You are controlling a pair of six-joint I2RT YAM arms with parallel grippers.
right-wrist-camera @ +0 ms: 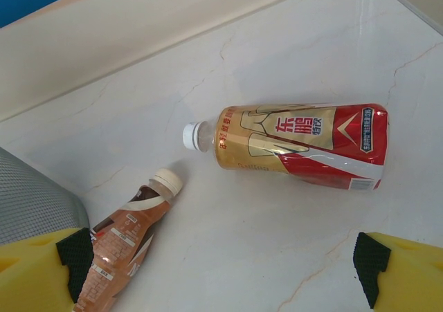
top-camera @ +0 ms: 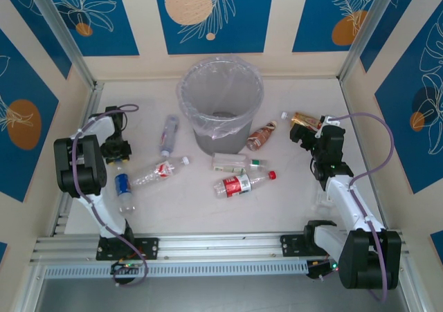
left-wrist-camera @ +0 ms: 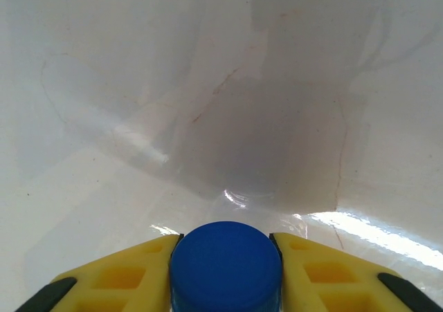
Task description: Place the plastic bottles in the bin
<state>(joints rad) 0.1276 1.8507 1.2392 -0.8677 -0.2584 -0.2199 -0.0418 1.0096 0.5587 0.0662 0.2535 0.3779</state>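
Your left arm folds low at the table's left side, its left gripper (left-wrist-camera: 225, 240) clamped on the blue cap (left-wrist-camera: 225, 274) of a lying bottle (top-camera: 124, 187). Your right gripper (right-wrist-camera: 220, 267) hangs wide open above the gold-red bottle (right-wrist-camera: 297, 146), right of the bin (top-camera: 188, 94).

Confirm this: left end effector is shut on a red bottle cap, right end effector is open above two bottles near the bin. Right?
Wrong on colour: the cap clamped in the left end effector is blue, not red, as the left wrist view shows. The rest holds: the right end effector is open above the gold bottle and brown bottle near the bin.
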